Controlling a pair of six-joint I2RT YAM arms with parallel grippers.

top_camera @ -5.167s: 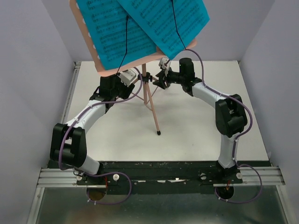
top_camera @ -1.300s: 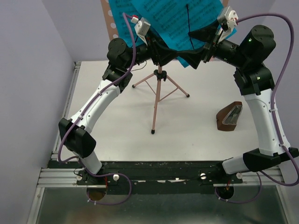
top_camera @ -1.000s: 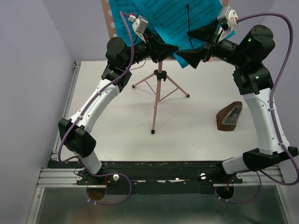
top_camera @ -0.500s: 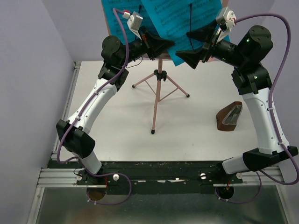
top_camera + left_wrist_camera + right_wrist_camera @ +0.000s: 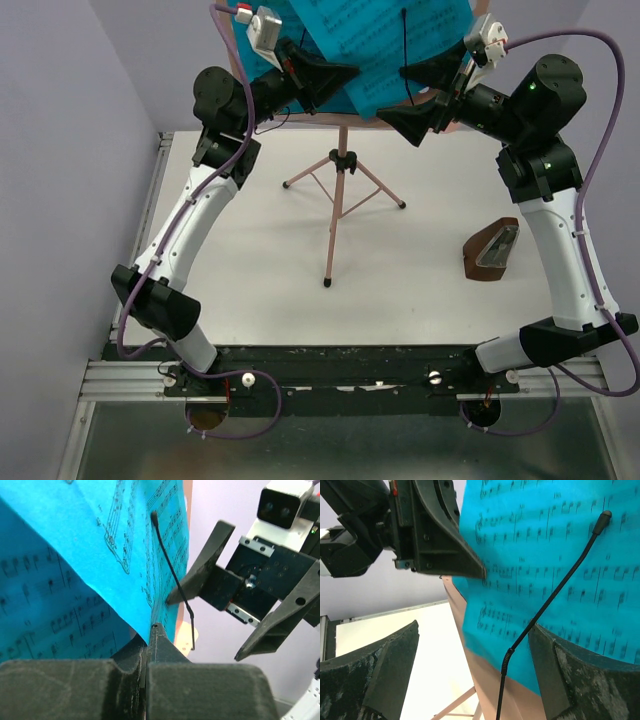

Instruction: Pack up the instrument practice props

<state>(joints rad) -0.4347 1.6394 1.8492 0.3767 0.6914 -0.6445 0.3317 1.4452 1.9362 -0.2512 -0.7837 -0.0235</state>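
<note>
- The white table [image 5: 250,270] carries the whole scene, with both arm bases on the rail at its near edge.
- The salmon-pink music stand [image 5: 336,215] stands upright on its tripod at the middle of the table. Its desk rises out of the top of the overhead view, and a plain strip shows at its lower edge.
- The left arm [image 5: 190,220] reaches up and back to the desk's lower left. The right arm [image 5: 560,250] rises from the right side towards the desk's lower right.
- The blue music sheets [image 5: 385,35] lie against the desk, overlapping. In the left wrist view [image 5: 60,580] one sheet's lower edge slants down to a point, and in the right wrist view [image 5: 545,555] the printed staves fill the upper right.
- The left gripper [image 5: 350,73] is clenched, jaws pressed flat together. Its tip [image 5: 153,629] meets the lower edge of a sheet, and the paper appears nipped between the fingers.
- The right gripper [image 5: 392,92] is spread wide and grasps nothing. It hangs just before the sheets' lower right part, its fingers [image 5: 385,680] framing the paper without touching it.
- The brown pyramid metronome [image 5: 492,250] lies on the table at the right, beside the right arm and well apart from the tripod's feet.
- A thin black wire retainer [image 5: 404,50] runs up across the front sheet, its rounded tip held off the paper [image 5: 555,590].
</note>
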